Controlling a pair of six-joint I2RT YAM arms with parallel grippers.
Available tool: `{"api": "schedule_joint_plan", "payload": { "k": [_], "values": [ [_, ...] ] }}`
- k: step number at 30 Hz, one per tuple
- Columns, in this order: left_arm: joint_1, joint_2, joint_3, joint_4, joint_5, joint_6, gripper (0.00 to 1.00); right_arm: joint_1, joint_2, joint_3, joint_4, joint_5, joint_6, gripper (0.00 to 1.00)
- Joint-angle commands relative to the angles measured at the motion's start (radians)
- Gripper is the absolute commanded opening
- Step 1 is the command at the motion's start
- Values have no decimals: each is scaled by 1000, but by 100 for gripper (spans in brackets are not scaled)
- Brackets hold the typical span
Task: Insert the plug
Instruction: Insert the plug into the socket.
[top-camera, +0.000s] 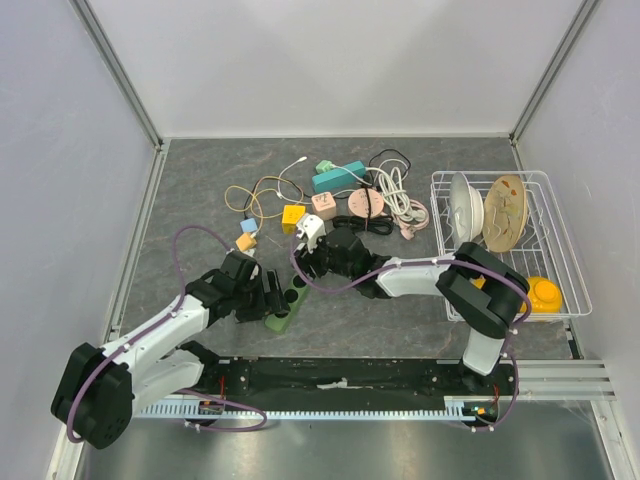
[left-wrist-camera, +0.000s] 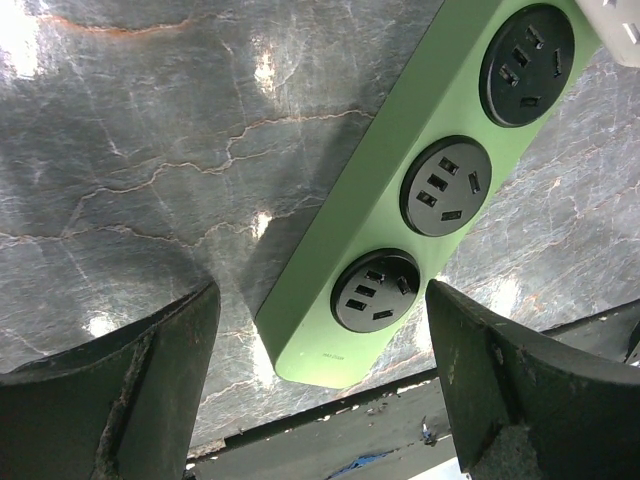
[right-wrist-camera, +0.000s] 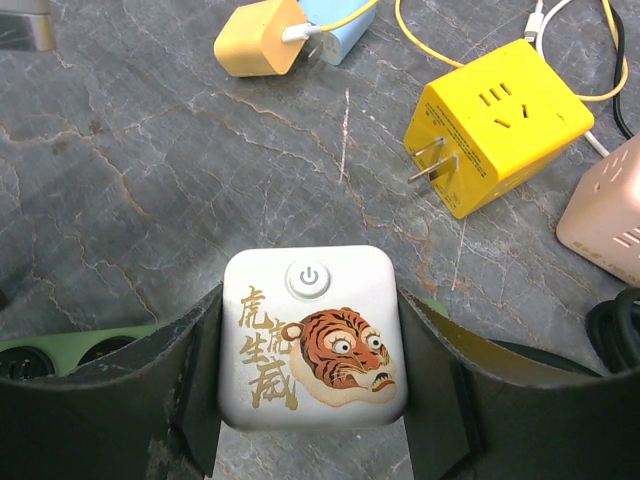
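Observation:
A green power strip (top-camera: 284, 304) with three round black sockets lies on the grey table; it also shows in the left wrist view (left-wrist-camera: 350, 215). My left gripper (top-camera: 268, 296) is open, its fingers (left-wrist-camera: 130, 390) on either side of the strip's near end and apart from it. My right gripper (top-camera: 318, 246) is shut on a white cube plug (right-wrist-camera: 313, 335) with a tiger picture and a power button. It holds the plug (top-camera: 311, 229) over the strip's far end. A sliver of green strip (right-wrist-camera: 70, 345) shows under the plug. The plug's prongs are hidden.
Behind lie a yellow cube adapter (right-wrist-camera: 497, 125), a pink cube (top-camera: 323, 204), a teal strip (top-camera: 338, 177), small yellow (right-wrist-camera: 258, 38) and blue chargers, and coiled cables (top-camera: 400, 195). A wire dish rack (top-camera: 560, 250) with plates stands at right.

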Motion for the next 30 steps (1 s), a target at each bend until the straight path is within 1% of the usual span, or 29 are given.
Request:
{"api": "schedule_joint_plan", "payload": {
  "k": [1,6,10,15,19,21,24,26,28,29,30],
  "values": [
    [-5,-13,-10,8,-10,-8,90,54,159,-97,-447,-36,107,0],
    [-7,-41,-25,10,-21,-20,90,77,167,-180,-372,-45,177,0],
    [-5,-55,-30,10,-24,-25,90,94,171,-289,-225,-50,266,0],
    [-5,-38,-25,11,-16,-19,90,120,237,-284,-193,-30,306,0],
    [-5,-36,-19,11,-10,-12,90,129,294,-321,-109,-22,357,0],
    [-5,-44,-19,11,-10,-12,90,142,296,-332,-89,-19,372,0],
    [-5,-73,-13,1,-14,-15,90,157,293,-335,-96,-22,371,0],
    [-5,-99,-4,-7,-17,-14,90,169,256,-326,-116,-19,363,0],
    [-5,-118,10,-21,-28,-8,91,175,201,-283,-197,-7,336,0],
    [-5,-133,13,-25,-39,-5,92,181,183,-262,-229,-2,323,7],
    [-5,-142,19,-30,-40,-2,92,180,164,-217,-290,11,311,26]
  ]
}}
